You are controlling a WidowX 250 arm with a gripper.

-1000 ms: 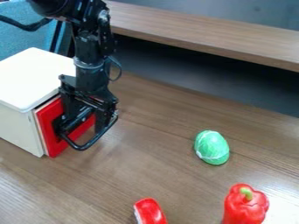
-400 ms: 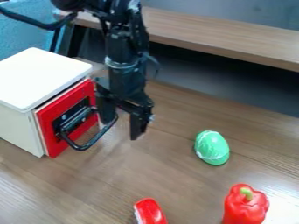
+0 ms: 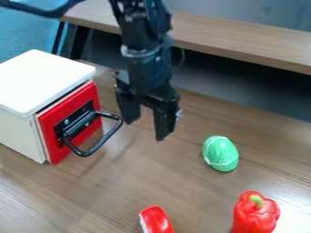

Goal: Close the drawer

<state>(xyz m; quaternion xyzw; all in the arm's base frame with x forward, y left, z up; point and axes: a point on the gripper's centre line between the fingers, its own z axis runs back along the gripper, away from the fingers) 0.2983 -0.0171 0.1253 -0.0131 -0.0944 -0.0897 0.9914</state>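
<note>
Camera view: The scene was seen at a slant from above, with a black robot arm (image 3: 144,68) entering from the top edge.
Gripper: The black two-finger gripper (image 3: 146,129) hung over the table, right of the drawer handle in the view. Its fingers stood spread, pointing down, with bare wood visible between them.
Drawer: The drawer with a flat red front (image 3: 51,144) sat in the cabinet at the left, its front close against the cabinet body. A thin pale strip ran along the front's edge; whether it was fully seated could not be told.
Handle: The black, bow-shaped handle (image 3: 107,137) projected from a dark plate on the red front. Its outer end lay just beside the nearer finger in the view; whether the two touched could not be told.
Cabinet: The white, box-shaped cabinet (image 3: 45,79) stood upright with a smooth, flat top.
Table: The brown wood-grain table (image 3: 139,182) supported all parts listed here.
Egg: The green egg-shaped object with pale streaks (image 3: 220,153) lay right of the gripper, well apart from it.
Pepper: The glossy red toy bell pepper with a green stem (image 3: 255,216) stood at the lower right.
Red item: The glossy red object with a white edge (image 3: 156,220) was cut off by the bottom edge.
</note>
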